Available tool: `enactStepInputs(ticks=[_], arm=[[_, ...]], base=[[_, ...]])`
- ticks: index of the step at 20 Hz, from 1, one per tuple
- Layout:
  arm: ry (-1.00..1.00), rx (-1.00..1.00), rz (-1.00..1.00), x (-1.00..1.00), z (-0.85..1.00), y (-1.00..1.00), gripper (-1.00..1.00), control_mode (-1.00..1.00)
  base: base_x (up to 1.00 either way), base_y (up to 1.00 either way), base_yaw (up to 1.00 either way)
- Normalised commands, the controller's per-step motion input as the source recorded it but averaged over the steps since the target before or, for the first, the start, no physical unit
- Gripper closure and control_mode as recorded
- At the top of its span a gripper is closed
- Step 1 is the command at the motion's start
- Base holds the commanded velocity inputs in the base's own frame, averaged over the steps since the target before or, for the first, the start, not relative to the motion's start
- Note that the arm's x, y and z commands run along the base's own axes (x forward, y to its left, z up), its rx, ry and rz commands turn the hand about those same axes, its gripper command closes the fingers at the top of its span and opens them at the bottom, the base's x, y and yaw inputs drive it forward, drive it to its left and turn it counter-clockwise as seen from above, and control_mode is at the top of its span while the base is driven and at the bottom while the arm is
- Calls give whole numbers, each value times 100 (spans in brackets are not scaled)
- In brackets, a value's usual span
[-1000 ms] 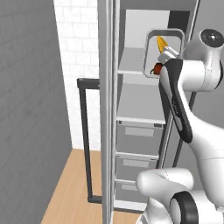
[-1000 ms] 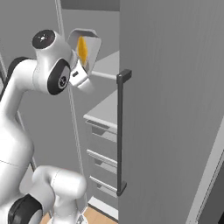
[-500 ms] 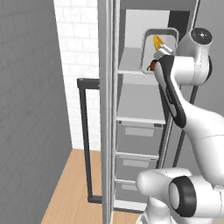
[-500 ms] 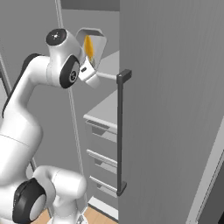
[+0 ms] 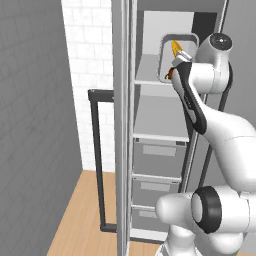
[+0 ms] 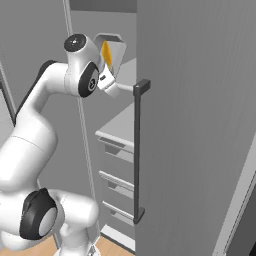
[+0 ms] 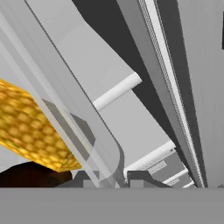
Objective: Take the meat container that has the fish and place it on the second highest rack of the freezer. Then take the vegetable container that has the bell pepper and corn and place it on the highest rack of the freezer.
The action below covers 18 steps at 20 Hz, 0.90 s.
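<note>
Yellow corn (image 7: pixel 30 127) cropped in clear tilted tray (image 5: pixel 176 56), tool (image 5: pixel 173 73) clamped on tray, fingers hidden

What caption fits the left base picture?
Gripper lifting the clear vegetable container with corn toward the freezer's highest rack.

container (image 5: pixel 172 55) raised, arm perhaps reaching deeper
</note>
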Motion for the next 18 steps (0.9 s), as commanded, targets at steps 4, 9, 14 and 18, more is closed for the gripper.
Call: enactStepInputs(ticks=[4, 9, 14, 18], arm=[[0, 0, 0, 34, -8, -5, 100, -100], [0, 0, 0, 23, -2, -14, 100, -100], [0, 0, 0, 38, -7, -5, 100, -100], [0, 0, 0, 39, -18, 0, 100, -100]], base=[[0, 0, 0], [0, 0, 0], [0, 0, 0], [0, 0, 0]])
